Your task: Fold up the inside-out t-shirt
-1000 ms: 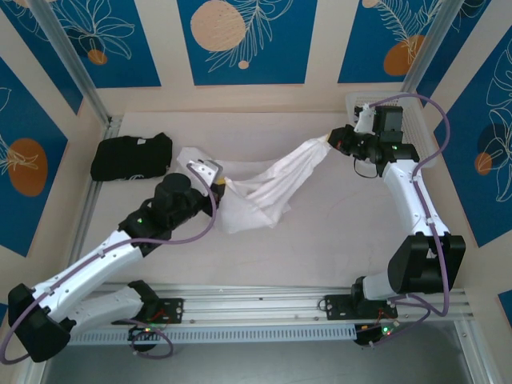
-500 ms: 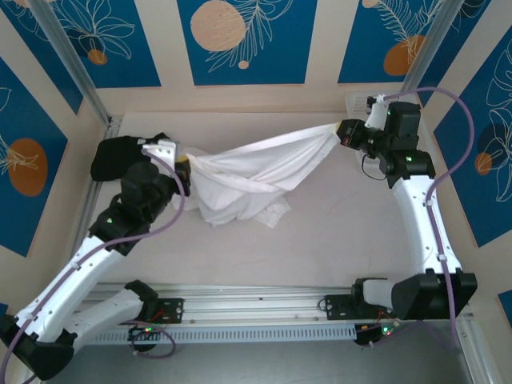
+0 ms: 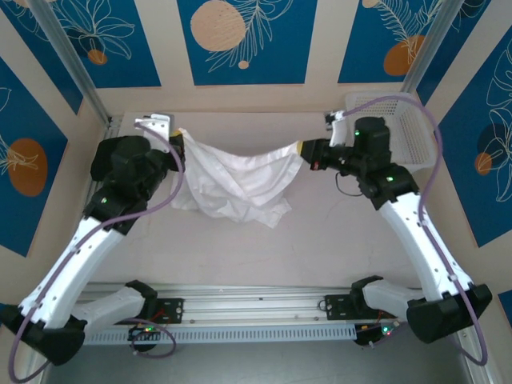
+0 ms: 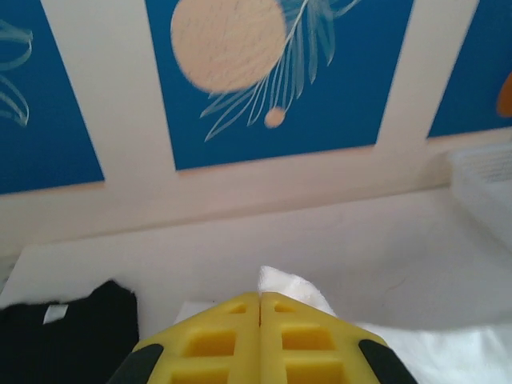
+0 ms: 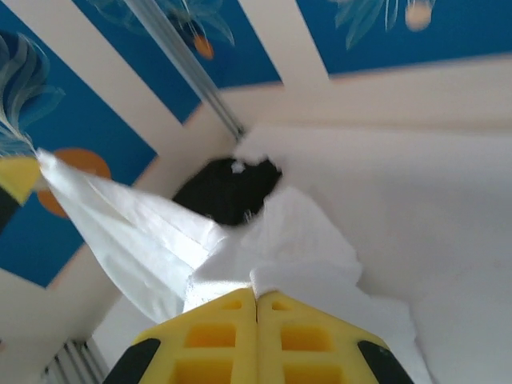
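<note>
The white t-shirt [image 3: 237, 181] hangs sagging just right of the black garment [image 4: 64, 336], strung between both arms. The left gripper [image 3: 178, 139] and right gripper [image 3: 302, 150] are each clamped tight on a pinch of its cloth. Pulled too taut, the thin fabric may slip free; lowered slack, it may land crumpled or drape over the black garment.
</note>
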